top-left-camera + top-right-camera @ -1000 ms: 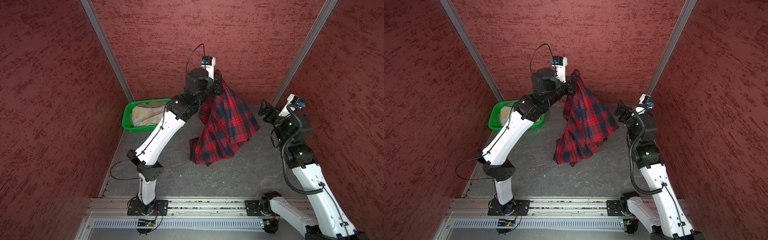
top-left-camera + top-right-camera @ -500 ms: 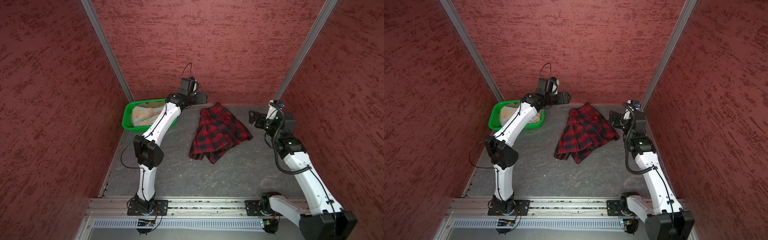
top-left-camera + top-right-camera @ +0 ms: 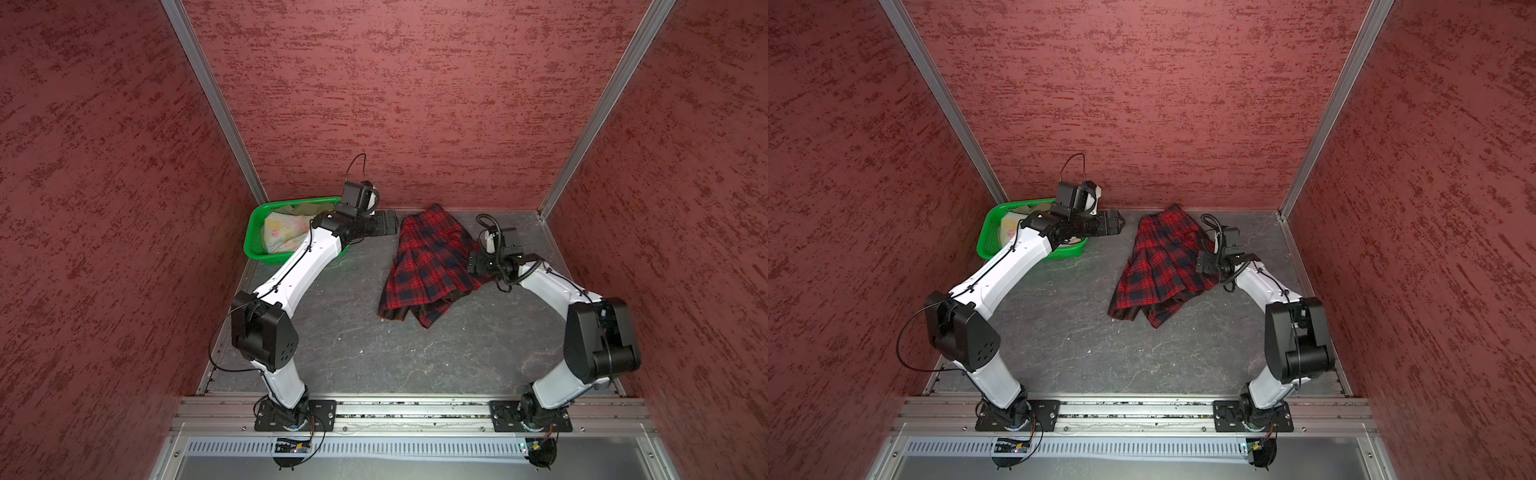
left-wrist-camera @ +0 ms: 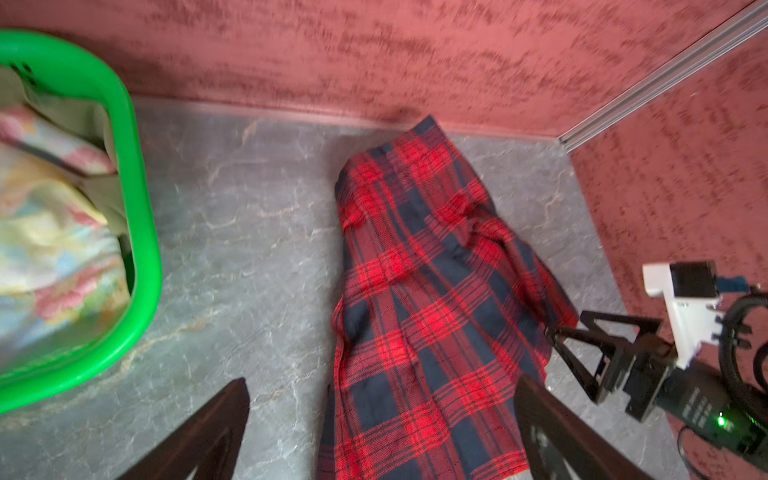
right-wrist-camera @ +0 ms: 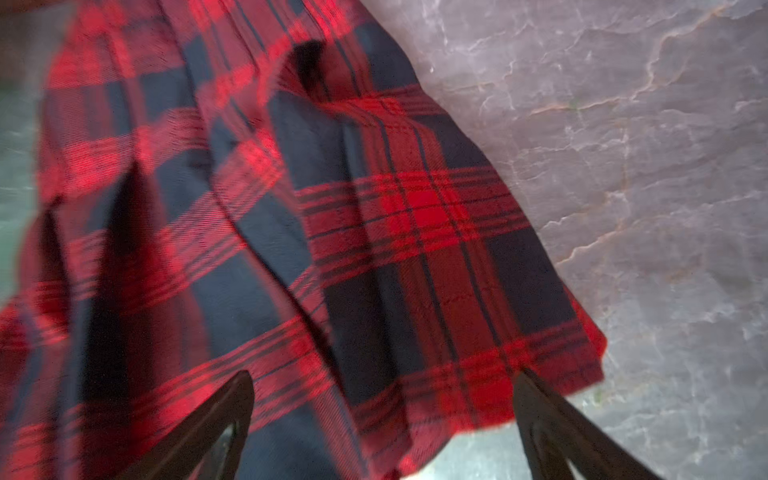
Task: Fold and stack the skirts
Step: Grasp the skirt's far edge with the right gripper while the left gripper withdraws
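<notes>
plaid skirt [image 3: 428, 266] between left gripper [image 3: 392, 223] and right gripper [image 3: 471, 262]; both finger pairs spread apart, right pair at its edge.

**Green basket in the far corner, red walls all round**

A grey, marble-veined tabletop [image 3: 353, 345] fills the booth floor. At about ten o'clock on it sits a green perforated plastic basket [image 3: 251, 240], close to the back wall; the left wrist view shows its thick, glossy rim [image 4: 141, 232] curving over the grey surface. Rough red textured walls [image 3: 395, 104] rise at nine, twelve and three o'clock. Aluminium corner posts run up at eleven [image 3: 212, 99] and one o'clock [image 3: 602, 104]. An aluminium rail [image 3: 415, 409] crosses the six o'clock edge, with a slotted grey strip [image 3: 415, 448] just in front of it.
</notes>
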